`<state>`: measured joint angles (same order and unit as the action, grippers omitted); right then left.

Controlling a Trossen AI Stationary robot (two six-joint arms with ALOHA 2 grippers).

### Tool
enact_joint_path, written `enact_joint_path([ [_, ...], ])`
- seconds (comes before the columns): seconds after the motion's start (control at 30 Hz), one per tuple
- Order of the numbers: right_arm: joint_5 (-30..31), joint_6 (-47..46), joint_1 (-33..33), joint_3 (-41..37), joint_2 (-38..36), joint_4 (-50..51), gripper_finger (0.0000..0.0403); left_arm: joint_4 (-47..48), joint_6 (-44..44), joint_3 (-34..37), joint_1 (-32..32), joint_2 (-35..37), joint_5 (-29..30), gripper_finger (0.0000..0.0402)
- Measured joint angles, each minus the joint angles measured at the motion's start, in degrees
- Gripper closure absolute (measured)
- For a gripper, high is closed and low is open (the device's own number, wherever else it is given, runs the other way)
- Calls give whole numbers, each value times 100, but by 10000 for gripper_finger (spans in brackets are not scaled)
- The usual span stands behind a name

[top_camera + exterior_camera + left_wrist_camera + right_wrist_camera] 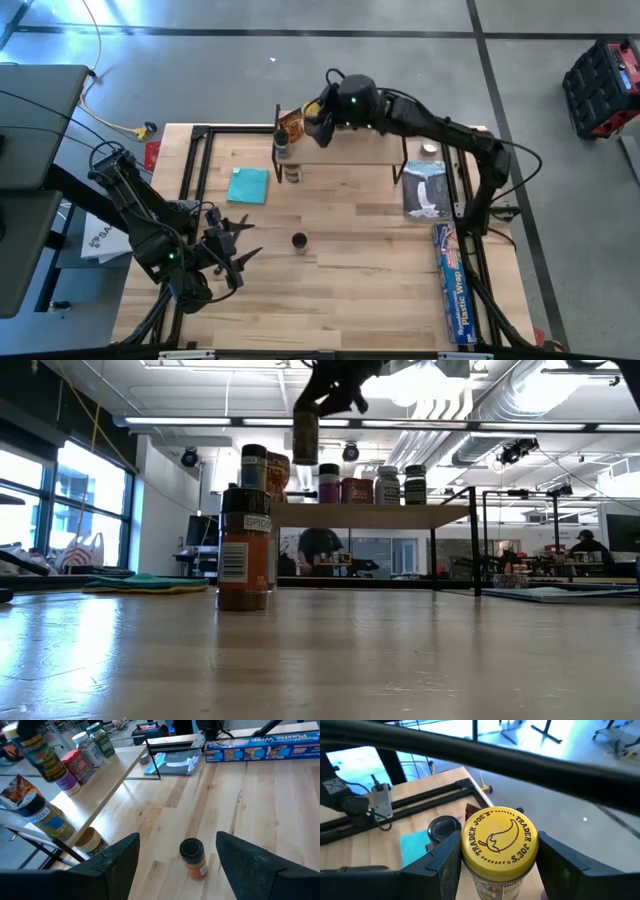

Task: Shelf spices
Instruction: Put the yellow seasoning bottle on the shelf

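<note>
The big wooden table (330,290) holds everything. At its far side stands the shelf (350,152), a light board on thin black legs. A long blue wrap box (452,285) lies along the right side of the table, and a teal cloth (248,185) lies near the left end of the shelf.

The right arm reaches over the left end of the shelf. Its right gripper (496,852) holds a jar with a yellow lid (499,840). The jar sits right between the two fingers, which press on its sides just under the lid. In the low view the jar (305,435) hangs in the air above the shelf, not touching it.

More jars (85,755) stand in a row on the shelf board. A few others stand at the shelf's left end.

The left gripper (175,855) waits at the near left of the table. Its fingers are spread wide with nothing between them. A small jar with a black lid (193,858) stands alone on the table just ahead of them, not touched.
</note>
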<state>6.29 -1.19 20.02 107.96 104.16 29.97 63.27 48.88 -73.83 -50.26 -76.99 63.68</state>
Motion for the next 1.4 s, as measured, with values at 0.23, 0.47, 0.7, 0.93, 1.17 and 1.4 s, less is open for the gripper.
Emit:
enact_joint_path([
  [0.23, -305, 139, 96, 0, 353, 27, 199, -9, 0, 0, -2, 0, 4, 142],
  [0.47, -273, 270, 89, -2, 461, 352, 199, -9, 39, 0, -2, 0, 0, 142],
  [0.7, -250, 323, 85, -2, 476, 535, 199, -11, 52, 0, -2, 0, -4, 142],
  [0.93, -251, 310, 87, -4, 576, 596, 192, -16, 52, 0, -2, 0, -9, 142],
  [1.17, -66, 317, 92, -4, 581, 726, 189, -20, 52, 0, -4, 0, -10, 142],
  [1.4, -51, 317, 100, -2, 581, 978, 188, -22, 52, 0, -4, 0, -9, 142],
])
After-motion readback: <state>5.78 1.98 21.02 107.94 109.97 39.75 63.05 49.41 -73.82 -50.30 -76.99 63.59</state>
